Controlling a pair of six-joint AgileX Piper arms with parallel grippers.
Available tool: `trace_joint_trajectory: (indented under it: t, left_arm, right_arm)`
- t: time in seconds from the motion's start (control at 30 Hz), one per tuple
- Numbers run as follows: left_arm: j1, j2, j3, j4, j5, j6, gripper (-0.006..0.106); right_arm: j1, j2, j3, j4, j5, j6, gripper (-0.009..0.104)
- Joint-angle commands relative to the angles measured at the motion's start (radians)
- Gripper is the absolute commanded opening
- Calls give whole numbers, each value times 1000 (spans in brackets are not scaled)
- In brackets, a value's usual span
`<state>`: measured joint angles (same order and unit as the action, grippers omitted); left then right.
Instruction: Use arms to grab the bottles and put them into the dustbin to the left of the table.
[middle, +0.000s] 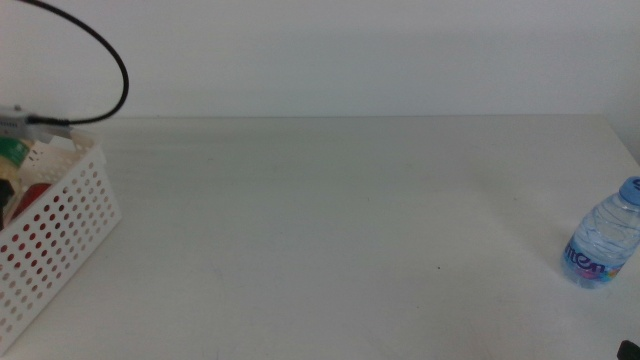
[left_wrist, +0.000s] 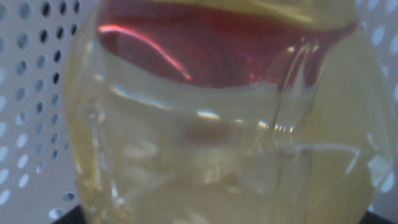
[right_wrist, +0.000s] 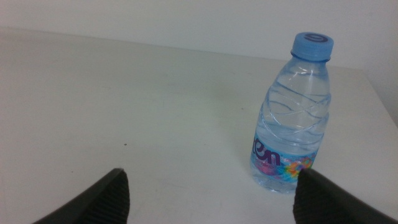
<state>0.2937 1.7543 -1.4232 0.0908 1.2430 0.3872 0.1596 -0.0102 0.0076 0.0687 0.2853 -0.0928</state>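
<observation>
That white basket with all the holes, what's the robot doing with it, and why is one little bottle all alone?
The robot is tidying drink containers into the white basket at the table's left edge. Something red and something green already show inside it. The left gripper is down in the basket, pressed up close to the yellowish tea bottle; its jaws are hidden. The small water bottle stands upright near the table's right edge. The right gripper is open and faces it, not touching it yet.
</observation>
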Motion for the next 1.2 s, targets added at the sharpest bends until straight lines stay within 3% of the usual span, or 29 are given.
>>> trace_joint_trajectory:
  t: [0.0, 0.17, 0.27, 0.3, 0.33, 0.43, 0.67, 0.9, 1.17]
  left_arm:
    - [-1, -58, -18, 12, 72, 13, 14]
    - [-1, -58, -18, -3, 70, 12, 17]
    - [-1, -58, -18, -8, 69, 12, 29]
    - [-1, -58, -18, -7, 69, 12, 36]
    - [-2, -60, -18, 29, 70, -6, 69]
    - [-4, -63, -18, 41, 72, -10, 91]
    - [-48, -116, -20, 46, 34, -77, 90]
    - [-183, -237, -20, 93, -55, -162, 90]
    - [-335, -381, -20, 82, -226, -185, 90]
  right_arm:
    - [-7, -27, -28, -4, -77, -5, 70]
    - [-7, -27, -28, -4, -77, -5, 70]
    - [-7, -27, -28, -4, -77, -5, 70]
    - [-7, -27, -28, -4, -77, -5, 70]
    - [-7, -27, -28, -4, -77, -5, 70]
    - [-7, -27, -28, -4, -77, -5, 70]
    - [-7, -27, -28, -4, -77, -5, 70]
    - [-7, -27, -28, -4, -77, -5, 70]
    - [-7, -27, -28, -4, -77, -5, 70]
